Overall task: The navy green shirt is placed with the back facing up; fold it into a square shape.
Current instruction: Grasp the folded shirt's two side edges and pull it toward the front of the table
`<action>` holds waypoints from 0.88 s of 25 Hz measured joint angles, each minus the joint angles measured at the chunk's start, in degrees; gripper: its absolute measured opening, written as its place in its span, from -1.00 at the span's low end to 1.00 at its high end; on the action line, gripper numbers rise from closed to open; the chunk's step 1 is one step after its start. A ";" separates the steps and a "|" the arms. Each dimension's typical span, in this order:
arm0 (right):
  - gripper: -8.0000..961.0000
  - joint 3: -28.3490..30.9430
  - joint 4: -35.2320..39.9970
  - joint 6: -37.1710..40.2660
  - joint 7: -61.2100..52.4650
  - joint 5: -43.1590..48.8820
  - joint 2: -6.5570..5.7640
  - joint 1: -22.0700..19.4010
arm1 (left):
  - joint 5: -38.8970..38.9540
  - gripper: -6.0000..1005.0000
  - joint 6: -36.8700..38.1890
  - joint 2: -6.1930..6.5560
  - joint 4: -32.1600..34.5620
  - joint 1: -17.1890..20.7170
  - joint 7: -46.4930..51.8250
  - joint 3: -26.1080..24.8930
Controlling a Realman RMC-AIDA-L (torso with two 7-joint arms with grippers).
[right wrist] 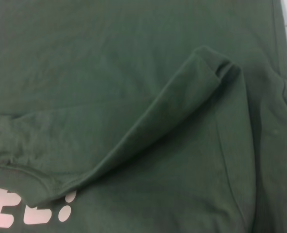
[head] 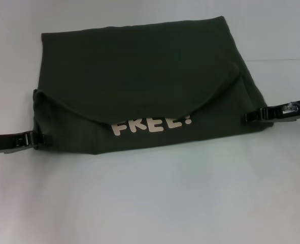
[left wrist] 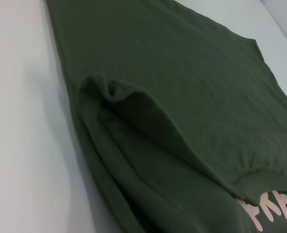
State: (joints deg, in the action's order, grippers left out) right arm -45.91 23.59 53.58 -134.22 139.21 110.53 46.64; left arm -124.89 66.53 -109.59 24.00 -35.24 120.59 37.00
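White table (head: 150, 203) carries everything. From the left gripper (head: 34, 139), clamped on the near-left corner, and the right gripper (head: 254, 116), closing on the right edge, the shirt (head: 139, 66) spans between them, its long axis running side to side. The left arm sits nearer than the right, with "FREE!" lettering (head: 152, 124) peeking under the fold.
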 joint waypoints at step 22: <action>-0.36 -1.25 -0.02 -0.51 0.45 0.00 0.11 -0.71 | 0.10 -0.91 0.11 0.00 -0.01 0.00 0.00 -0.26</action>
State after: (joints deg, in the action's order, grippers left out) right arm -47.16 23.57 53.07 -133.77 139.21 110.64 45.93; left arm -124.79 66.64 -109.59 23.99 -35.24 120.59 36.74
